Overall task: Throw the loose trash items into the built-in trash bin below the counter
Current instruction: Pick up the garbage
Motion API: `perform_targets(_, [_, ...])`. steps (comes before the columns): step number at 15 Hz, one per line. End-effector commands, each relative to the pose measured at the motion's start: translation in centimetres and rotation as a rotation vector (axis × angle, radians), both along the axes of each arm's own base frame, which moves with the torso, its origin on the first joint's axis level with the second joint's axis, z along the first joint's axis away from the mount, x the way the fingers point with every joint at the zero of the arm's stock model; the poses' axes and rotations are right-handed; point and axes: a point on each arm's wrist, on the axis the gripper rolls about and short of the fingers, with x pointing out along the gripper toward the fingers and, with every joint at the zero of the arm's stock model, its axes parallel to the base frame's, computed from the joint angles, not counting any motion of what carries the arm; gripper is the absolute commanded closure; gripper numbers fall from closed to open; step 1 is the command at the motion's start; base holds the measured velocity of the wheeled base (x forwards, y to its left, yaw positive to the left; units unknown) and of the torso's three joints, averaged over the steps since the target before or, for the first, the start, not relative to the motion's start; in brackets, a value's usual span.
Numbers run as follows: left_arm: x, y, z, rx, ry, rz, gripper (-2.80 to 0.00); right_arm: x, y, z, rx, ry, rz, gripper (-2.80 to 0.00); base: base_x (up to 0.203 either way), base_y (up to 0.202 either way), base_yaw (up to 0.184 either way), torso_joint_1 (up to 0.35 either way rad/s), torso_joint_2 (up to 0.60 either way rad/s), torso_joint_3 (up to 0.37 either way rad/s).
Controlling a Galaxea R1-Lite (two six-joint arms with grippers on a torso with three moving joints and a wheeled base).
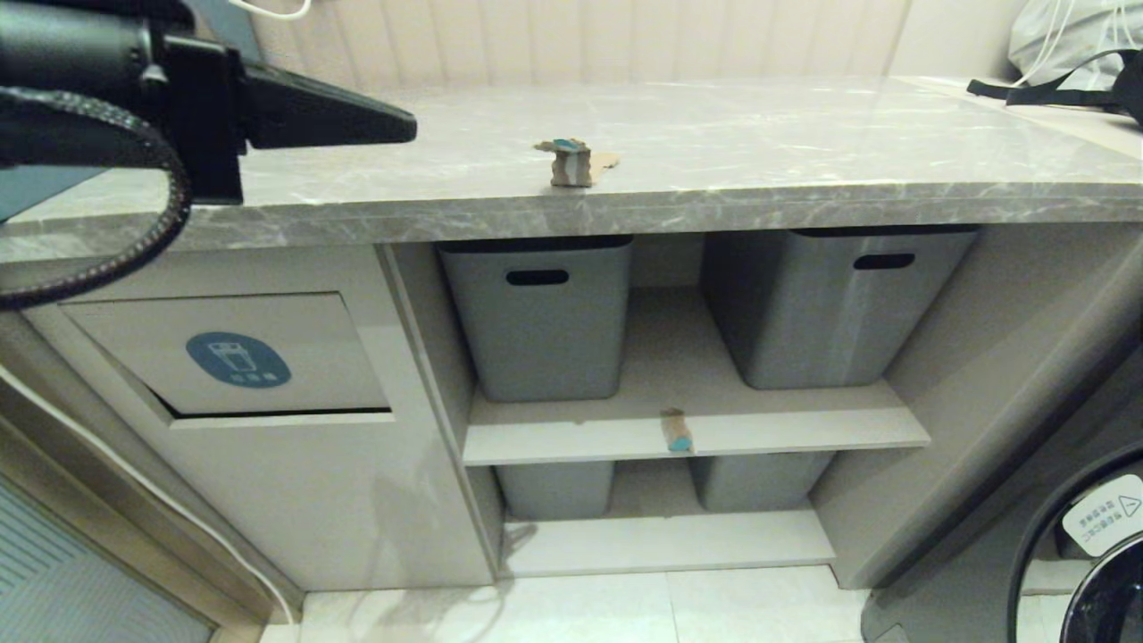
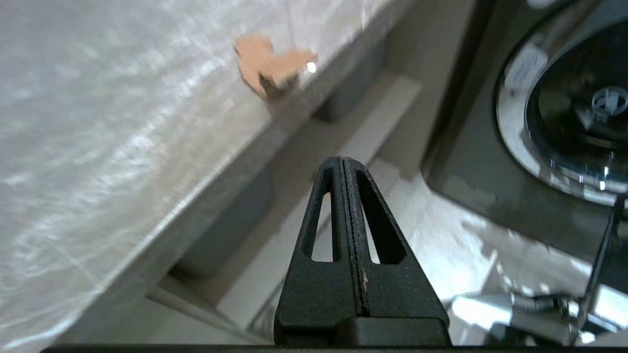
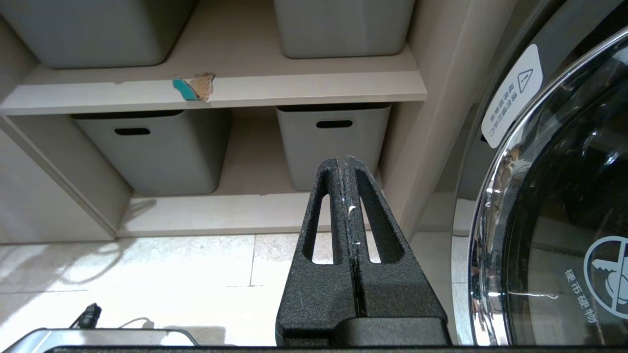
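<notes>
A crumpled tan cardboard scrap with a teal patch (image 1: pixel 571 162) (image 2: pixel 270 63) stands near the front edge of the grey marble counter (image 1: pixel 759 152). A second scrap (image 1: pixel 676 430) (image 3: pixel 194 87), tan with a teal end, lies at the front of the upper shelf (image 1: pixel 804 438) between two grey tubs. The beige trash flap (image 1: pixel 232 353) with its round blue sticker sits in the cabinet front at lower left. My left gripper (image 1: pixel 406 127) (image 2: pixel 343 162) hovers shut and empty over the counter's left part, well left of the counter scrap. My right gripper (image 3: pixel 342 162) is shut and empty, low before the shelves.
Grey tubs (image 1: pixel 540 313) (image 1: pixel 826 304) stand on the upper shelf, two more (image 3: pixel 157 147) (image 3: pixel 333 142) below. A washing machine door (image 1: pixel 1098 554) is at lower right. A black strap and white bag (image 1: pixel 1072 62) lie on the counter's far right. Tiled floor (image 1: pixel 571 607) lies below.
</notes>
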Motion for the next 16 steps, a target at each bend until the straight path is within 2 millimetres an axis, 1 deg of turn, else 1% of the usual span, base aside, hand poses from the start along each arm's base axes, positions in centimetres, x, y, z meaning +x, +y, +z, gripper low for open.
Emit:
perform_targets(1, [1.3, -1.3, -0.8, 0.030, 0.038, -0.024, 0.00, 0.0, 0.0, 0.0, 0.000, 0.000, 0.000, 0.00, 0.000, 0.000, 0.000, 0.000, 0.00, 0.000])
perform_targets(2, [1.6, -1.8, -1.2, 0.039, 0.046, -0.037, -0.37, 0.0, 0.0, 0.0, 0.000, 0.000, 0.000, 0.00, 0.000, 0.000, 0.000, 0.000, 0.00, 0.000])
perform_targets(3, [1.9, -2.2, -1.3, 0.043, 0.040, -0.046, -2.80, 0.0, 0.0, 0.0, 0.000, 0.000, 0.000, 0.00, 0.000, 0.000, 0.000, 0.000, 0.00, 0.000])
perform_targets(6, [2.7, -2.8, -1.4, 0.067, 0.013, -0.058, -2.80, 0.0, 0.0, 0.0, 0.000, 0.000, 0.000, 0.00, 0.000, 0.000, 0.000, 0.000, 0.00, 0.000])
perform_targets(9, [3.0, -2.9, -0.9, 0.056, -0.002, -0.057, -2.80, 0.0, 0.0, 0.0, 0.000, 0.000, 0.000, 0.00, 0.000, 0.000, 0.000, 0.000, 0.00, 0.000])
perform_targets(11, [3.5, -3.3, -0.7, 0.050, -0.006, -0.058, -2.80, 0.0, 0.0, 0.0, 0.000, 0.000, 0.000, 0.00, 0.000, 0.000, 0.000, 0.000, 0.00, 0.000])
perform_targets(16, [6.4, -5.0, -1.6, 0.063, 0.005, -0.059, -2.80, 0.0, 0.0, 0.0, 0.000, 0.000, 0.000, 0.00, 0.000, 0.000, 0.000, 0.000, 0.00, 0.000])
